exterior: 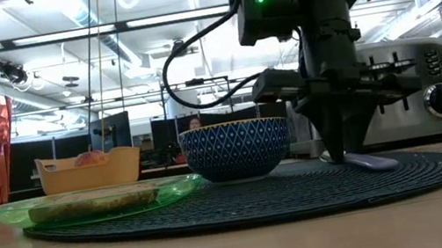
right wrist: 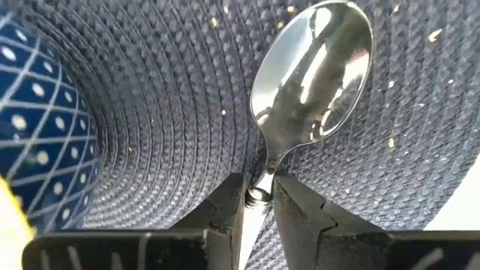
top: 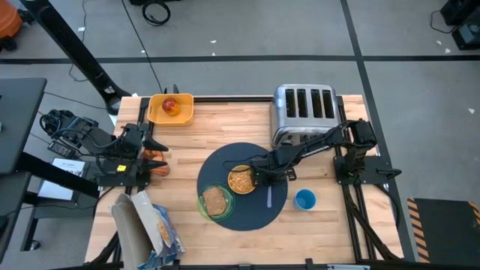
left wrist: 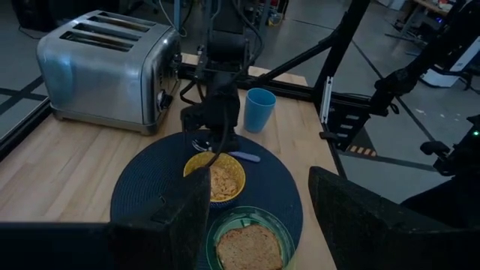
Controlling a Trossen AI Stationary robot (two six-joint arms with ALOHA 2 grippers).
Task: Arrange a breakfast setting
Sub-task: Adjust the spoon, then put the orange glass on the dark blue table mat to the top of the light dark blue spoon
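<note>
A round dark blue-grey mat [top: 259,214] lies at the table's middle. On it stand a bowl [top: 241,179], yellow inside and blue-patterned outside, holding cereal, and a green plate [top: 202,202] with toast [top: 216,202]. A spoon [top: 270,196] with a lilac handle lies on the mat, right of the bowl. My right gripper [top: 264,177] points down, shut on the spoon. A blue cup [top: 304,199] stands right of the mat. A red apple [top: 170,106] lies in the yellow tray [top: 185,112]. My left gripper [top: 152,154] is open at the left edge, by the orange tumbler [top: 155,163]. My right gripper pinches the spoon's thin neck [right wrist: 262,171], just behind its bowl, between its two fingertips [right wrist: 229,199]. The fingers come from above, pointing down, and lie across the spoon. The spoon's bowl [right wrist: 315,75] and its lilac handle [exterior: 371,160] rest on the mat.
A silver four-slot toaster [top: 304,112] stands at the far right, behind the right arm. A bread bag [top: 146,225] lies at the near left corner. Bare wood shows between the tray and the toaster and along the near edge.
</note>
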